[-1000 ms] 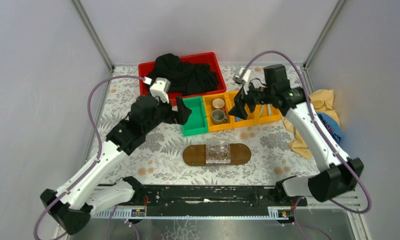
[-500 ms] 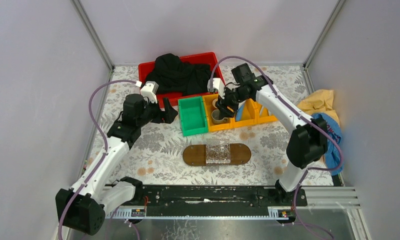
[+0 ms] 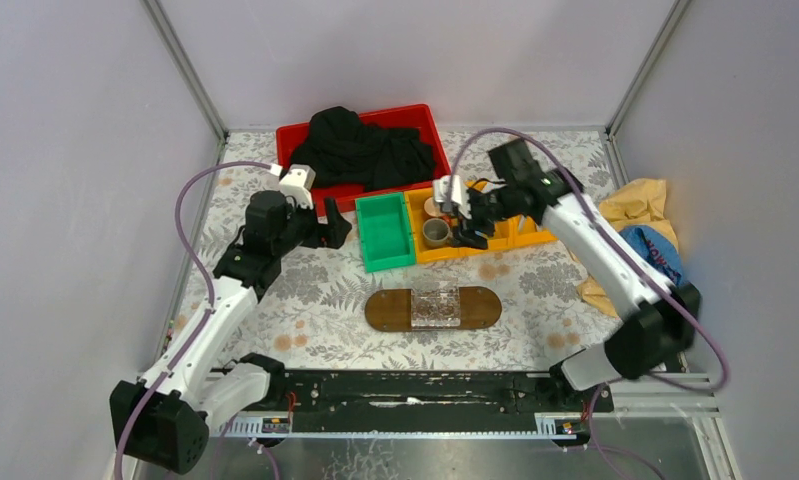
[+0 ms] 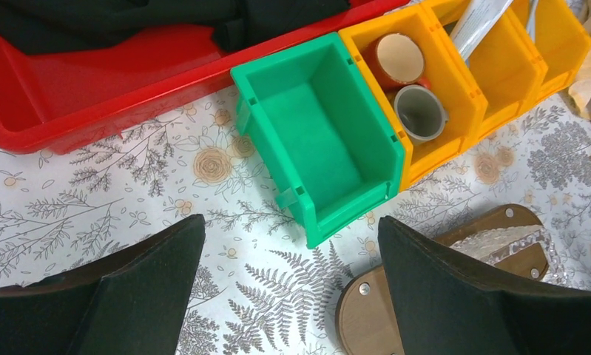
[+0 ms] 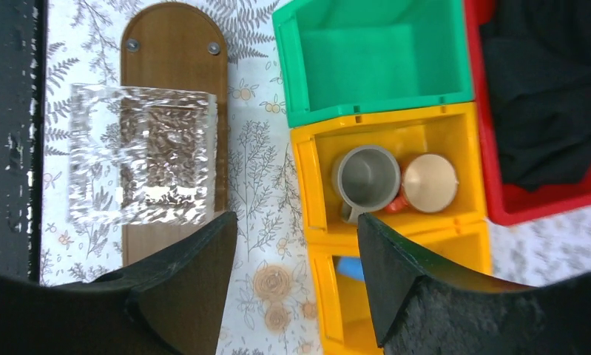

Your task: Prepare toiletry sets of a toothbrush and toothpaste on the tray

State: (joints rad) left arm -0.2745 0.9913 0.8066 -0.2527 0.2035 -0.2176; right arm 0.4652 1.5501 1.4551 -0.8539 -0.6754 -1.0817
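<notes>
The tray (image 3: 480, 308) is a flat, dark-brown wooden board, a long oval with rounded ends. It is laid flat on the patterned table (image 3: 315, 300), just in front of the row of bins. Its middle is covered by a clear ribbed box (image 3: 435, 305), so only the two rounded ends are left bare.

A silvery-white toothpaste tube (image 4: 478, 18) is propped at a tilt in the middle yellow bin (image 4: 499, 66), its upper end cut off by the frame. A blue patch (image 5: 349, 268) is seen in that bin, too little for its identity to be told. A thin pale stick, apparently a toothbrush (image 4: 529, 16), is glimpsed in the end yellow bin (image 4: 562, 37).
</notes>
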